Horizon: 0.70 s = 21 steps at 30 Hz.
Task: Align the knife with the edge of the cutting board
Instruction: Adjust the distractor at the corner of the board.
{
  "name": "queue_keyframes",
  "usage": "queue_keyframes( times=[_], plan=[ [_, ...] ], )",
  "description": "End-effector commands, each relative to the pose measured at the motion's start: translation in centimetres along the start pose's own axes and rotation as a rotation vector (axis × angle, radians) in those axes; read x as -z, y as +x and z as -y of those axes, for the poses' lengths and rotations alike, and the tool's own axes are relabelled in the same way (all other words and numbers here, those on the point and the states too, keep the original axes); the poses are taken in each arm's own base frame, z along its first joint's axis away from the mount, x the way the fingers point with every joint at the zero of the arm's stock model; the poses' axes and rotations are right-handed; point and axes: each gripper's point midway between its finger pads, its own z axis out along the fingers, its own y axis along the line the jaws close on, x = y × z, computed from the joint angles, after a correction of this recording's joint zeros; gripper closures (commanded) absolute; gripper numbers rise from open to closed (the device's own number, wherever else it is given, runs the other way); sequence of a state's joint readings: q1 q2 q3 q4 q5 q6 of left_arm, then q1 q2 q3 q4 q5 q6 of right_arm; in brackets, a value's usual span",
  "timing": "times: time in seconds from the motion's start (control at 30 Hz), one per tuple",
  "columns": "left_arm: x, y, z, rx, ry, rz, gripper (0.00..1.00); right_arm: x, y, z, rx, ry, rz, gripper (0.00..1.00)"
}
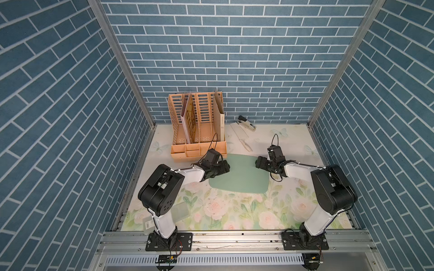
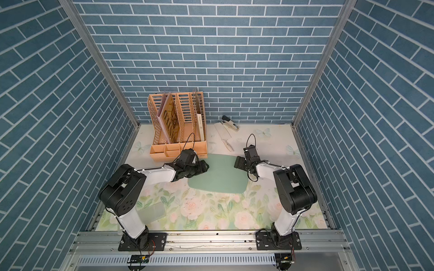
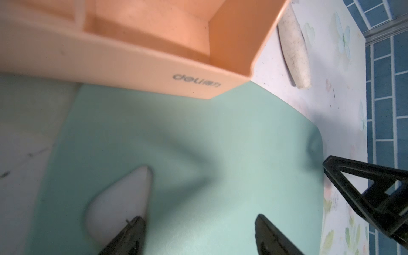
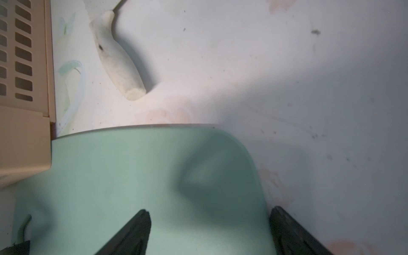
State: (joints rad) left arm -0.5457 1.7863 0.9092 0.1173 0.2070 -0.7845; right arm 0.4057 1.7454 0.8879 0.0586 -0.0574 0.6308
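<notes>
The left pincer (image 1: 224,167) has its fingers (image 3: 132,234) apart, empty, over the cutting board (image 1: 242,176) at the board's 9 o'clock side. In the left wrist view the board's rounded-triangle hole (image 3: 123,198) shows just beside one finger. Whether the tips touch the surface cannot be told.

The right pincer (image 1: 258,162) is also spread and empty at the board's 2 o'clock corner. In the right wrist view one finger (image 4: 136,229) is over the green surface and the other is past its rounded edge, over the bench (image 1: 234,215).

The pale green board lies flat between the two pincers. Its 10 o'clock corner reaches the front of the orange file organizer (image 1: 199,150).

The knife (image 1: 240,137) lies on the bench at 12 o'clock from the board, clear of it. Its cream handle (image 4: 117,59) points toward the board's far edge. The white blade runs off toward 11 o'clock, at a slant to that edge rather than along it.

A black-and-white stapler (image 1: 246,123) sits just beyond the blade, near the back wall. A translucent sheet (image 1: 179,212) lies at 7 o'clock from the board, beside the left arm's base.
</notes>
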Motion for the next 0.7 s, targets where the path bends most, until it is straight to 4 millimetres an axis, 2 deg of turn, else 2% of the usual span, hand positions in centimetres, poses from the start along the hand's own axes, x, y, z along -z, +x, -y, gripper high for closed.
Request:
queue_keyframes(
  times=[0.0, 0.13, 0.3, 0.37, 0.5, 0.67],
  plan=[
    [-1.8, 3.1, -1.4, 0.007, -0.016, -0.146, 0.19, -1.4, 3.5, -1.8, 0.018, -0.086, -0.167, 0.12],
    [-2.7, 4.1, -1.8, 0.032, -0.002, -0.175, 0.2, -2.0, 3.4, -1.6, 0.024, -0.075, -0.18, 0.13],
    [-1.4, 6.5, -2.3, 0.047, 0.022, -0.173, 0.2, -0.7, 5.6, -1.2, -0.028, -0.122, -0.186, 0.13],
    [-0.8, 8.1, -2.0, 0.031, 0.029, -0.188, 0.2, 0.2, 7.0, -0.7, -0.046, -0.136, -0.197, 0.13],
    [-0.2, 11.8, -0.5, -0.02, 0.053, -0.229, 0.2, 2.0, 9.6, 0.4, -0.065, -0.146, -0.216, 0.13],
    [0.3, 15.7, 3.3, -0.064, 0.132, -0.27, 0.2, 4.6, 11.5, 1.9, -0.069, -0.133, -0.196, 0.13]
  ],
)
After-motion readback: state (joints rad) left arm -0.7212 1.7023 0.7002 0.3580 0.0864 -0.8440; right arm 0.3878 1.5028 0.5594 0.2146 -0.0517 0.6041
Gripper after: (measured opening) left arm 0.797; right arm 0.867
